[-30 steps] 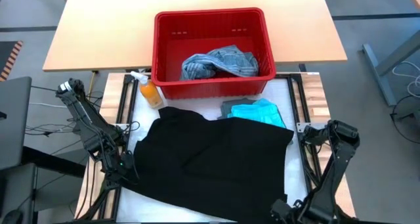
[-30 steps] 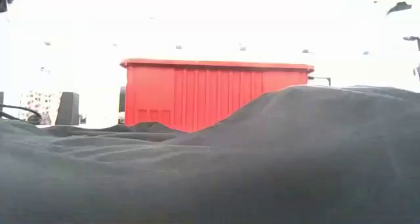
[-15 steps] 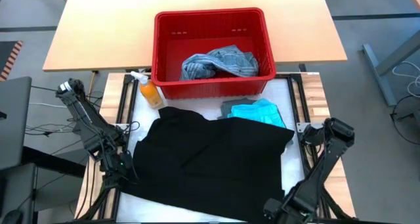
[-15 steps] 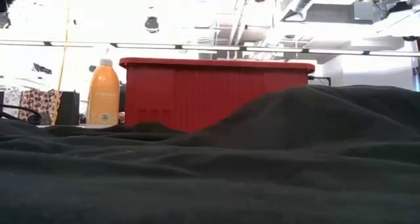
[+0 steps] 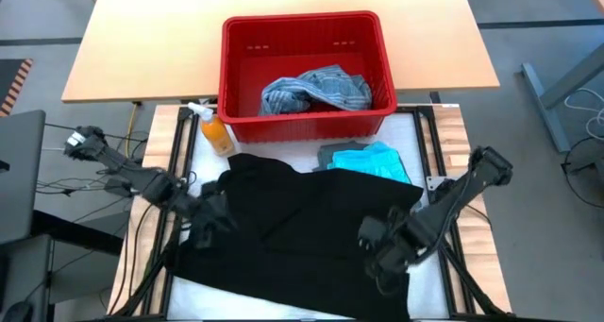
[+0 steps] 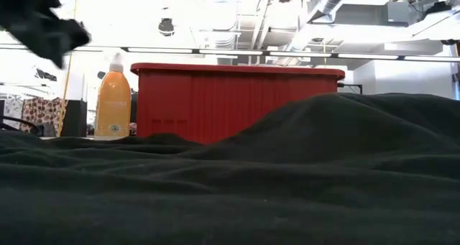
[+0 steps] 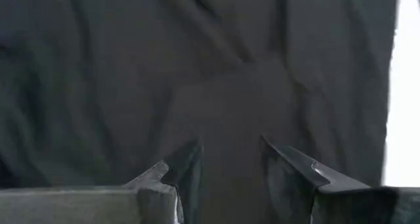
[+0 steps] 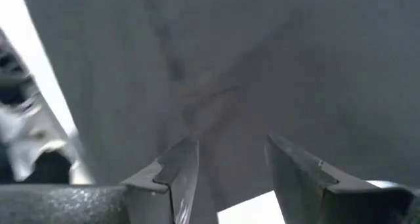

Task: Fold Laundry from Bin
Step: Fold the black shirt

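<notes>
A black garment [image 5: 302, 232] lies spread flat on the white table top and fills the low view's foreground [image 6: 287, 173]. My left gripper [image 5: 213, 218] hovers open over its left part, with only dark cloth beyond the fingers [image 7: 230, 165]. My right gripper [image 5: 377, 254] hovers open over its near right part [image 8: 233, 158]. Neither has cloth between its fingers. The red bin [image 5: 241, 76] stands at the far side with a mottled blue-grey garment [image 5: 316, 89] inside. A turquoise garment [image 5: 377, 161] on a grey-green one [image 5: 330, 155] lies just before the bin, partly under the black garment's far edge.
An orange spray bottle [image 5: 216, 133] stands at the bin's left near corner, also in the low view [image 6: 113, 101]. A strip of bare white table [image 5: 425, 284] shows to the right of the black garment. A wooden table top [image 5: 160, 39] lies around and behind the bin.
Both arms have swung in from the table's sides over the black garment. My left gripper has gone toward the table's right edge, my right gripper toward the far edge and a little left while rising. The garment lies as before.
</notes>
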Motion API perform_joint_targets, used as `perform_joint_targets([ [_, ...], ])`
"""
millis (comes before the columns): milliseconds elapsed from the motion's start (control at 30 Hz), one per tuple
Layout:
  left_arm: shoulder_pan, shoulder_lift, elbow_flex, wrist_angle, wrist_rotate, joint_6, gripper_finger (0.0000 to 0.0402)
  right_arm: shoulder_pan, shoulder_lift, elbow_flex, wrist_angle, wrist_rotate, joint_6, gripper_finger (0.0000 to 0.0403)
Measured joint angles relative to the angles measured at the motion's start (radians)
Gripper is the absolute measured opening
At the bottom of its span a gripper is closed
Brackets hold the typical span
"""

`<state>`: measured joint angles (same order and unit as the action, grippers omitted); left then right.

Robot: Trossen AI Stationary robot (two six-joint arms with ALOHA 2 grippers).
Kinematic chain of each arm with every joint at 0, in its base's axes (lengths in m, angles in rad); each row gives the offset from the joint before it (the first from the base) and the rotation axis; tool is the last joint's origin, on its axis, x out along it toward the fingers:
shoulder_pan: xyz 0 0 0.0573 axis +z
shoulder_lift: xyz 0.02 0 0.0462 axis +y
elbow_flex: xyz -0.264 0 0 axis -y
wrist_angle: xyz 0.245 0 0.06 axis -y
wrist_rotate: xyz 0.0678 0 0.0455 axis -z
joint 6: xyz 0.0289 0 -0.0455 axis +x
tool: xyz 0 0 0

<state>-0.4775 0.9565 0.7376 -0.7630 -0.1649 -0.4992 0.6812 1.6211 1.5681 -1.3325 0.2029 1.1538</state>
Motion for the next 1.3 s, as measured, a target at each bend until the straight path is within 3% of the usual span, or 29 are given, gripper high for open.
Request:
perform_joint_targets([
  [167, 0.226, 0.076, 0.0, 0.141, -0.016, 0.278, 0.0137, -0.062, -0.102, -0.001, -0.187, 0.124, 0.024, 0.02],
  [400, 0.472, 0.178, 0.0, 0.268, -0.073, 0.633, 0.0138, -0.236, -0.248, -0.117, -0.222, 0.135, -0.048, 0.0212],
  [633, 0.691, 0.321, 0.0, 0.355, 0.022, 0.786, 0.0167, -0.397, -0.347, -0.241, -0.157, 0.145, -0.228, 0.0221],
  [867, 0.802, 0.518, 0.036, 0.587, 0.1, 0.915, 0.0197, -0.521, -0.384, -0.302, -0.129, 0.141, -0.4, 0.0221],
  [1100, 0.858, 0.714, 0.209, 0.52, 0.145, 0.936, 0.0198, -0.621, -0.468, -0.419, -0.04, 0.03, -0.495, 0.0221],
  [1200, 0.864, 0.774, 0.282, 0.384, 0.21, 0.948, 0.0198, -0.619, -0.506, -0.487, 0.033, -0.076, -0.529, 0.0221],
  [1300, 0.866, 0.83, 0.332, 0.251, 0.204, 0.967, 0.0193, -0.6, -0.521, -0.544, 0.045, -0.085, -0.578, 0.0221],
])
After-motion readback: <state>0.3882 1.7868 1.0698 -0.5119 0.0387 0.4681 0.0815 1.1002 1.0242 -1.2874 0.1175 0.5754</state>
